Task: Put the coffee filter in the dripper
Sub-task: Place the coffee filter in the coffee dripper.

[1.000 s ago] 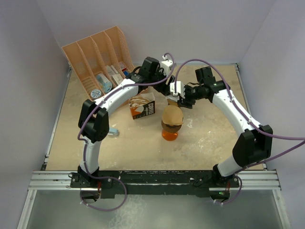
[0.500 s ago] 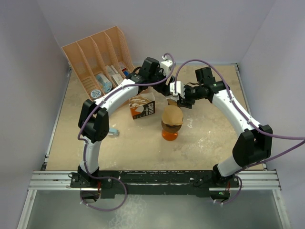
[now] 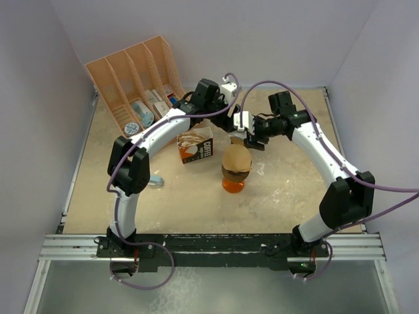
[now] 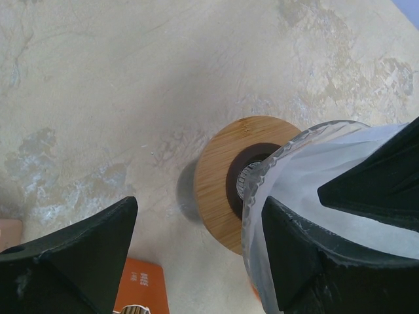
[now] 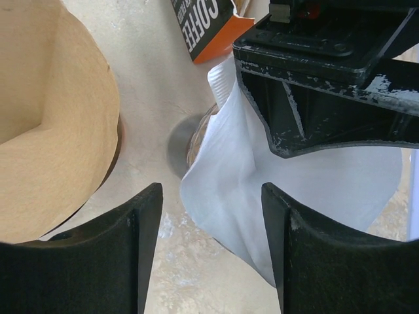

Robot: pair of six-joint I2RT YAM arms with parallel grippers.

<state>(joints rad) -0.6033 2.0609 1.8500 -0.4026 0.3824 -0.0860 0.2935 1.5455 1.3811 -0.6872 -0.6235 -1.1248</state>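
The left hand (image 4: 200, 206) is open and grips nothing. The white coffee filter (image 4: 308, 170) sits in the glass dripper (image 4: 213, 176), beside that hand's right finger. The right hand (image 5: 211, 196) is open around the filter. On the worktop (image 3: 294, 183), the dripper lies at 12 o'clock from the brown filter (image 3: 237, 157).

table (image 3: 288, 190) | mottled beige | on it: peach file rack (image 3: 134, 78), coffee box (image 3: 196, 145), orange server (image 3: 233, 186), wood-based dripper (image 4: 213, 176)
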